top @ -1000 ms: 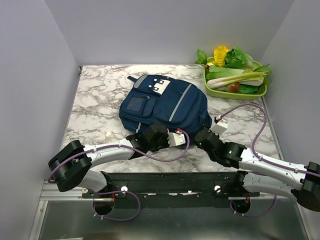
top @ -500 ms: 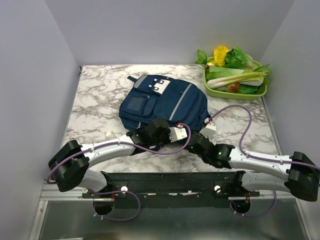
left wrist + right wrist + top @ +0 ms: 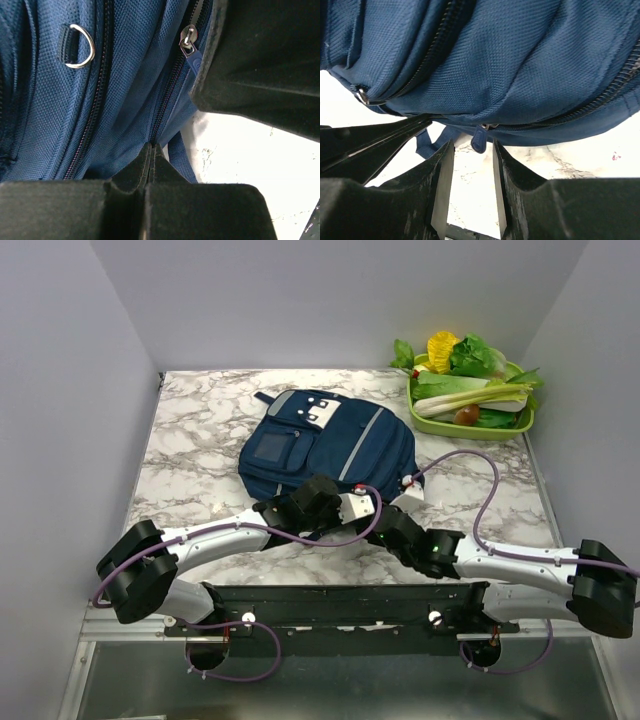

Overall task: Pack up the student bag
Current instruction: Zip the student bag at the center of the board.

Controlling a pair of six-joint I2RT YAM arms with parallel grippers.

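1. The right arm (image 3: 520, 565) is reaching further inward than one second ago. The right claw (image 3: 473, 146), which was off the near right corner of the large navy blue fabric backpack with a grey stripe (image 3: 330, 440), is now sitting at the backpack's near edge, just beside the left wrist.
2. The right claw is standing apart. A blue fabric zip pull tab (image 3: 479, 142) is hanging between its fingers, and no contact with either finger is showing.
3. The left arm (image 3: 210, 545) is lying almost where it was. The left claw (image 3: 151, 150) is pressed together, its tips meeting at a zip line on the backpack's near edge. Whether any fabric is pinched cannot be told.
4. The backpack is lying flat at the middle of the white marbled desk (image 3: 200, 440), in the same place as before, with its near edge toward the arms.
5. The lime green plastic tray (image 3: 470, 430) of leafy vegetables (image 3: 470, 360) is resting unmoved at the far right corner, well apart from both claws.
6. Count: one backpack, one tray, two arms and two claws.
7. The left wrist view is showing one metal D-ring (image 3: 77, 45) and one metal zip slider (image 3: 189, 37).
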